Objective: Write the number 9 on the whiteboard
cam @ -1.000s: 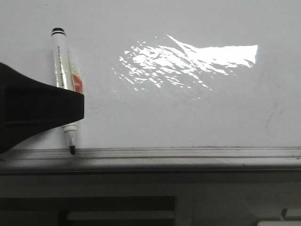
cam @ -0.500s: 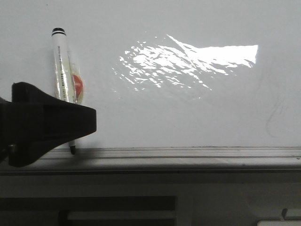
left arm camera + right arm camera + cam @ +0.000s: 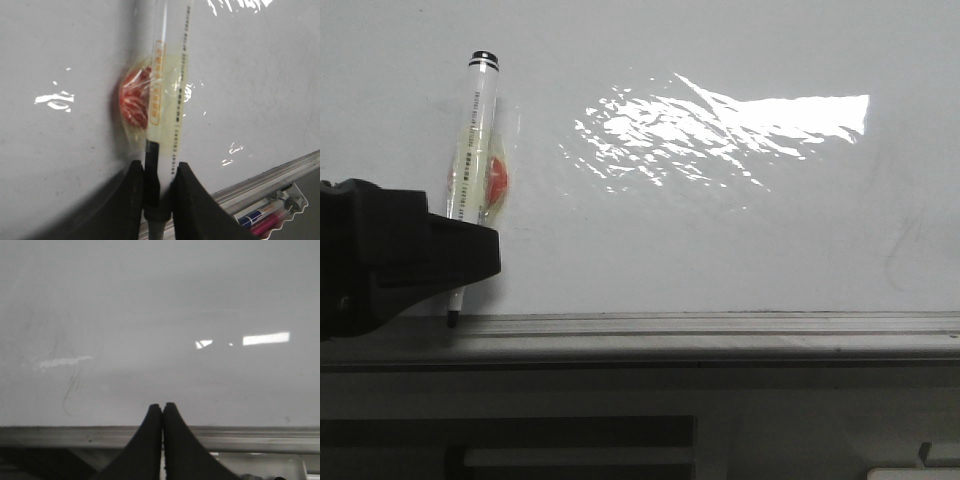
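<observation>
The whiteboard (image 3: 720, 250) is glossy white-grey with a grey aluminium rail (image 3: 720, 325) along its near edge. My left gripper (image 3: 470, 250) is shut on a white marker (image 3: 475, 150) that has a black end cap and a red blob taped to its barrel (image 3: 496, 180). The marker leans with its cap end to the right, and its black tip (image 3: 451, 319) is right at the rail. In the left wrist view the fingers (image 3: 135, 190) clamp the marker (image 3: 170, 100) near its nib end. My right gripper (image 3: 162, 407) is shut and empty over the rail. No number 9 is in view.
Bright glare (image 3: 720, 125) covers the middle of the board. Faint grey smudges sit at the right (image 3: 900, 250) and in the right wrist view (image 3: 70, 385). Spare markers (image 3: 260, 220) lie in a tray beyond the rail. A dark shelf runs below the board (image 3: 520, 435).
The marker has tilted, its cap end swinging right and its tip sliding left along the rail. The left gripper has drawn back to the left.
</observation>
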Action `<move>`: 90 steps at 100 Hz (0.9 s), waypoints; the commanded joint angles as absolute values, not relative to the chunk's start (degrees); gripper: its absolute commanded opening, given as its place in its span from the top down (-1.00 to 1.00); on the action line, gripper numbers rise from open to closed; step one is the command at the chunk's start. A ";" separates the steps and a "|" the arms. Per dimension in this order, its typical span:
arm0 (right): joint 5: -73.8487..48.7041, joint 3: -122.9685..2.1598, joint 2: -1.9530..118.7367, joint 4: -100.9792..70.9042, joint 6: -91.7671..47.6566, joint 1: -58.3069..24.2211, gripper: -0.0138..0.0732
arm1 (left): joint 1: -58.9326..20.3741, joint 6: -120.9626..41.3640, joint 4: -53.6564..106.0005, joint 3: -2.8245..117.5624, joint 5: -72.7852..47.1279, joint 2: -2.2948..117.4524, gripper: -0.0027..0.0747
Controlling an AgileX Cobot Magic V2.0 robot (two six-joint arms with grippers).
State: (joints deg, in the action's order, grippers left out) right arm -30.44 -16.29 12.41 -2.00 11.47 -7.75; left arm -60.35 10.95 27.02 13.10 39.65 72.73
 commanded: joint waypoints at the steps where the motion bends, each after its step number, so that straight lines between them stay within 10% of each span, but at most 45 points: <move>1: -28.52 -19.23 15.16 -1.78 10.32 -11.20 0.82 | -60.47 11.34 29.70 14.32 43.15 72.36 0.98; 31: -31.53 -27.35 30.44 -5.04 3.02 -25.88 0.78 | -60.35 8.96 13.29 14.32 42.02 70.85 0.98; 60: -28.80 -37.59 43.99 -6.69 -1.92 -46.04 -0.21 | -60.35 -12.77 3.72 14.32 33.27 64.32 0.98; 90: -23.47 -44.90 52.69 -6.69 -1.92 -52.58 -0.21 | -60.35 -21.00 -5.75 14.32 32.89 61.03 0.98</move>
